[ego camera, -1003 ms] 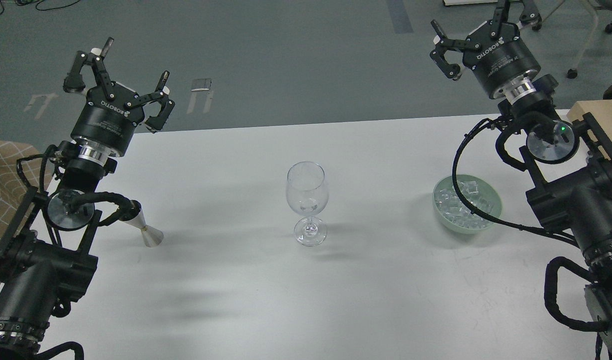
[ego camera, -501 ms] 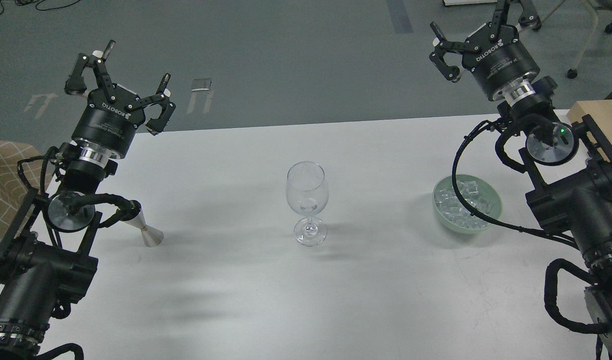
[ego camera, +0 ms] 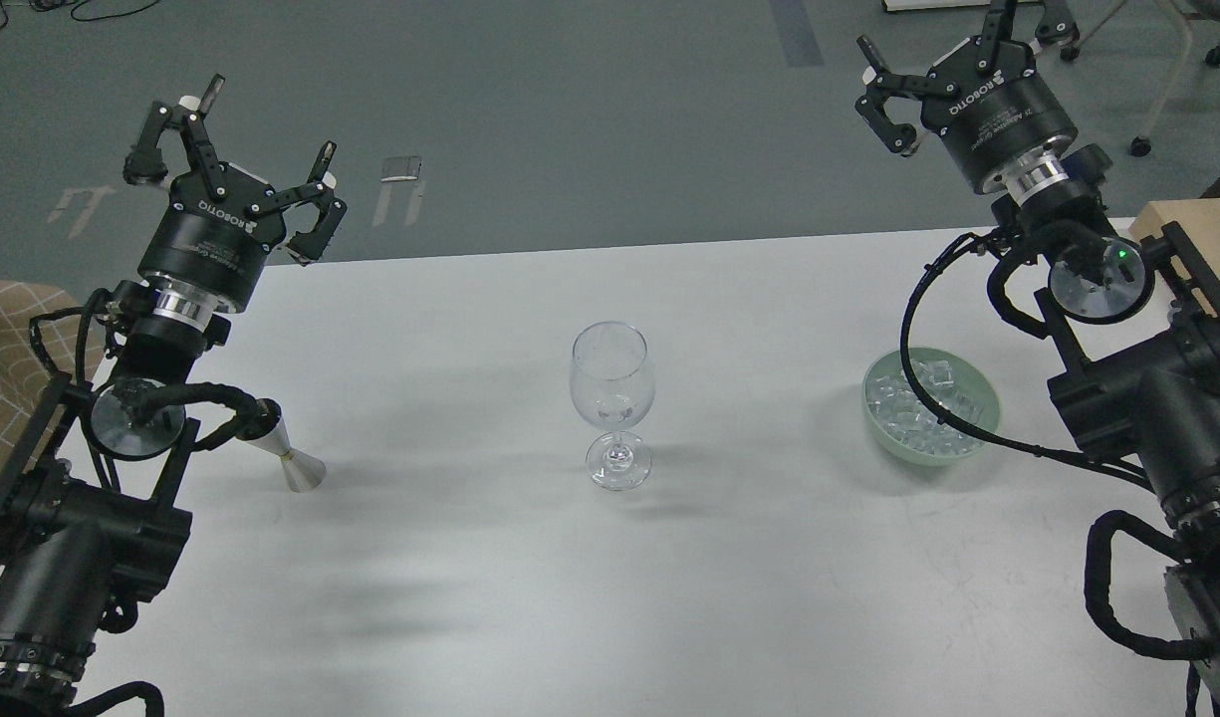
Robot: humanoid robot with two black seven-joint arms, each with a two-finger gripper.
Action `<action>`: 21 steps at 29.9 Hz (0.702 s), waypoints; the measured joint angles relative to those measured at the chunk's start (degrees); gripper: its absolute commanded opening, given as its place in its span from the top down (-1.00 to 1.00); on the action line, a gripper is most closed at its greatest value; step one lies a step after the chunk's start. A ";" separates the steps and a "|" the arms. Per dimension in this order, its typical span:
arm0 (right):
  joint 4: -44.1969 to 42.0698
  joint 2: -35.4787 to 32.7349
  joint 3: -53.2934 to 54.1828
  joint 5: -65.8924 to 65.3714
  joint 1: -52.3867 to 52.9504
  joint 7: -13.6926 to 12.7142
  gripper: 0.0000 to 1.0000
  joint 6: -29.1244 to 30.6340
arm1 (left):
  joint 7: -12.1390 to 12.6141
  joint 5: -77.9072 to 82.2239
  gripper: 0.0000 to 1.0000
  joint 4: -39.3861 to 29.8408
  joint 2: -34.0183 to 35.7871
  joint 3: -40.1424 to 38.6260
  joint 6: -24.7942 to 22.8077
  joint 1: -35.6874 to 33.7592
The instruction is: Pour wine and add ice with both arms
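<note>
Plainly, in the head view, neither pour nor ice has begun: both arms are raised at the far edge of the counter [ego camera: 749, 597], clear of everything. The left gripper [ego camera: 233, 134] is spread wide and empty, and the right gripper [ego camera: 953, 45] is also wide and empty. The glass [ego camera: 611, 398] stands upright mid-counter, apparently empty. The jigger [ego camera: 293, 460] stands near the left arm; the bowl [ego camera: 930, 450], on the right, holds the ice [ego camera: 913, 403].

As I judge it, the next move calls for the left gripper to descend and close on the jigger's narrow waist, keeping it level.

No wine can be made out; whether the jigger holds any is hidden. The left arm's cable covers the jigger's top, and the right arm's cable crosses the bowl. One right finger runs off the frame's top.
</note>
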 measured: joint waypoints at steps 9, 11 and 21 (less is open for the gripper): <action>0.16 0.08 0.00 0.09 0.05 0.00 -1.00 0.00 | 0.40 0.00 -0.96 -0.11 0.57 0.06 0.00 0.19; 0.16 0.09 0.00 0.09 0.01 0.00 -1.00 0.00 | 0.40 0.00 -0.96 -0.11 0.57 0.04 0.00 0.20; 0.20 0.30 0.00 0.09 -0.12 0.00 -1.00 0.00 | -0.09 -0.83 -0.96 -0.11 0.48 -0.52 0.00 0.44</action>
